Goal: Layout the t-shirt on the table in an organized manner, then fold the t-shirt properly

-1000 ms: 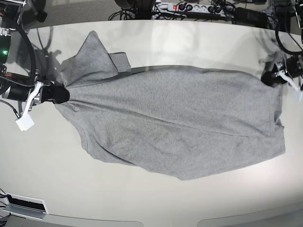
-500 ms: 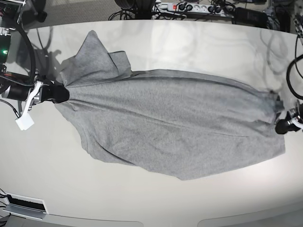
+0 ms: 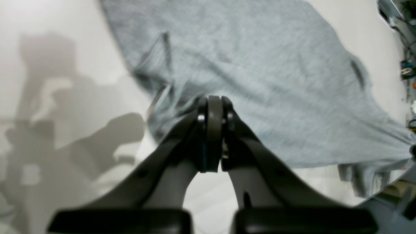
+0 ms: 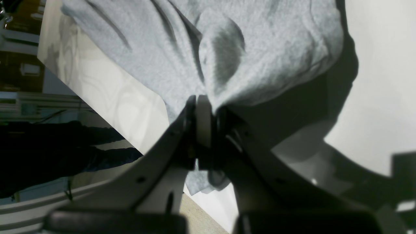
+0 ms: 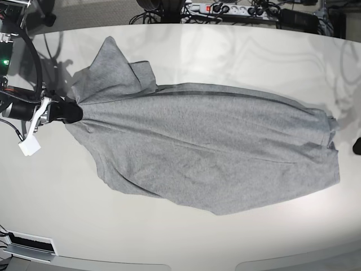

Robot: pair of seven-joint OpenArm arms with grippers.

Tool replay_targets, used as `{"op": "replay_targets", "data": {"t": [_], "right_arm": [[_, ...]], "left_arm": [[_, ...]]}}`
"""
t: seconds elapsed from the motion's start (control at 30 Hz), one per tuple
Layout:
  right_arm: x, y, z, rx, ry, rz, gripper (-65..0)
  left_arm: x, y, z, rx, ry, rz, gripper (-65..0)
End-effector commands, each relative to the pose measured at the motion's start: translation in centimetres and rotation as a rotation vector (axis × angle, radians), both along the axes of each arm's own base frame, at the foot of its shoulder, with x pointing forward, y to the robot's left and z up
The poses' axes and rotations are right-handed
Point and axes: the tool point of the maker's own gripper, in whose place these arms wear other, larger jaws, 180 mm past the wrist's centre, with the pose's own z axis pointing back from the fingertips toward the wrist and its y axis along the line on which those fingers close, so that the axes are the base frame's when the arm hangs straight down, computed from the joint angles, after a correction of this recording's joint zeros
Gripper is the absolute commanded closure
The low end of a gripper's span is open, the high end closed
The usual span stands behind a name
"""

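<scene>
Clenched on a bunched corner of the t-shirt [image 5: 203, 149], the right gripper [image 5: 72, 113] sits at the left edge of the base view, its black fingers [image 4: 203, 120] pinching grey cloth that puckers into deep folds just above them in the right wrist view. Pressed together with nothing between its jaws, the left gripper [image 3: 213, 107] shows in its own wrist view poised just before the near hem of the shirt, whether touching the cloth or apart from it cannot be told; in the base view only a dark sliver of it peeks in at the far right edge. Between the two, the shirt lies stretched on the table [image 5: 169, 237] with its long axis running left to right across the frame, the pinched narrow end pointing left and the wide hem end pointing right. One flap of fabric stands out toward the upper left of the base view, and a darker seam line runs along the shirt's upper edge. Only the plain grey side shows. Beyond the table's curved far edge, at the top of the frame, lie a power strip [image 5: 225, 8] and tangled black cables [image 5: 152, 14].
</scene>
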Motion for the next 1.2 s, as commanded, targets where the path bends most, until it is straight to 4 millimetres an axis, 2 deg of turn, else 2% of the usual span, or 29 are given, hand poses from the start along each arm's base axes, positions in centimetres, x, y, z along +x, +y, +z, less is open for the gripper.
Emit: {"op": "replay_targets", "data": {"t": [0.0, 0.13, 0.23, 0.33, 0.43, 0.47, 0.6, 0.63, 0.67, 0.83, 1.07, 1.1, 1.17], "right_arm": [[0.9, -0.4, 1.4, 0.002, -0.053, 0.001, 0.0], [0.9, -0.4, 1.4, 0.002, -0.053, 0.001, 0.0], [0.9, -0.4, 1.4, 0.002, -0.053, 0.001, 0.0], [0.9, -0.4, 1.4, 0.002, -0.052, 0.001, 0.0], [0.9, -0.4, 1.4, 0.003, -0.053, 0.001, 0.0], [0.9, -0.4, 1.4, 0.003, -0.053, 0.001, 0.0], [0.9, -0.3, 1.4, 0.006, -0.054, 0.001, 0.0], [0.9, -0.3, 1.4, 0.006, -0.054, 0.001, 0.0], [0.9, -0.3, 1.4, 0.005, -0.054, 0.001, 0.0], [0.9, -0.3, 1.5, 0.006, -0.054, 0.001, 0.0], [0.9, -0.3, 1.5, 0.006, -0.054, 0.001, 0.0], [0.9, -0.3, 1.5, 0.006, -0.054, 0.001, 0.0], [1.0, -0.3, 1.5, 0.006, -0.054, 0.001, 0.0]], "left_arm": [[-0.6, 0.8, 0.6, 0.019, 0.000, -0.003, 0.0], [-4.3, 1.0, -2.6, 0.019, 0.092, 0.010, 0.0], [-5.9, 1.0, -3.8, -0.006, 0.106, 0.034, 0.0], [-6.8, 0.7, -4.7, -0.019, 0.104, 0.055, 0.0], [-6.3, 0.3, -5.4, -0.030, 0.045, 0.095, 0.0], [-6.0, 0.2, -5.8, -0.020, 0.027, 0.105, -5.1], [-5.0, -0.8, -7.1, 0.003, -0.040, 0.131, -35.9], [-4.8, -1.2, -7.5, 0.000, -0.052, 0.135, -40.7], [-4.7, -1.8, -7.9, -0.003, -0.059, 0.136, -42.7], [-4.8, -4.4, -10.3, -0.008, -0.048, 0.117, -42.9], [-3.1, -5.5, -10.2, -0.002, -0.093, 0.110, -41.6], [-2.9, -5.6, -10.1, 0.000, -0.090, 0.104, -37.2], [-2.6, -5.7, -10.0, 0.003, -0.078, 0.089, -22.0]]}}
